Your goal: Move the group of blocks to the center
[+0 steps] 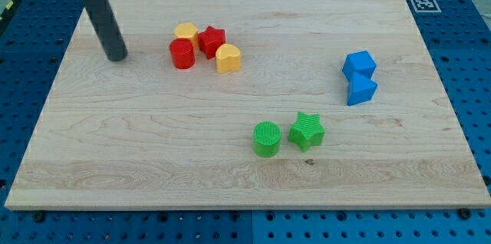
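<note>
Positioned near the view's top-left corner of the wooden board (153,144), my tip (116,56) rests on the bare surface; we note that it carries nothing and touches no block. The rod rises from it toward the view's top edge.

We locate the task's cluster just to the view's right of my tip, apart from it:
- the red cylinder (182,54) is the member nearest my tip;
- the yellow hexagonal block (186,31) sits touching it, toward the view's top;
- the red star (211,41) lies beside both, on their right;
- the yellow rounded block (228,58) sits just below-right of the star.

The cluster lies above and left of the board's middle.

We also record a green cylinder (266,138) and a green star (307,130) side by side, low of centre, and two blue blocks (360,77) touching each other near the view's right.
</note>
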`<control>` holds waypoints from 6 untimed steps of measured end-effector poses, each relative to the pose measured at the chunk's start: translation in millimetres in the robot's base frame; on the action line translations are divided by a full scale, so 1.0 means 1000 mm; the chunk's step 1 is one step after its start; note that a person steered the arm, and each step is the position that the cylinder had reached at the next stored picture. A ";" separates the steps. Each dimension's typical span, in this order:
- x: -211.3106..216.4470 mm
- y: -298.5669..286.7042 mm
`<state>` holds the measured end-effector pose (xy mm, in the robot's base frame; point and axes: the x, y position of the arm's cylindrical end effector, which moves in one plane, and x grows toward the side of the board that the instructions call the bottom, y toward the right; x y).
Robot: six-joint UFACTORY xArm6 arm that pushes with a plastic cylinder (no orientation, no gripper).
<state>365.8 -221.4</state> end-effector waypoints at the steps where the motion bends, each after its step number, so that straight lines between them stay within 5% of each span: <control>1: -0.050 0.008; 3: -0.056 0.073; 6: 0.017 0.135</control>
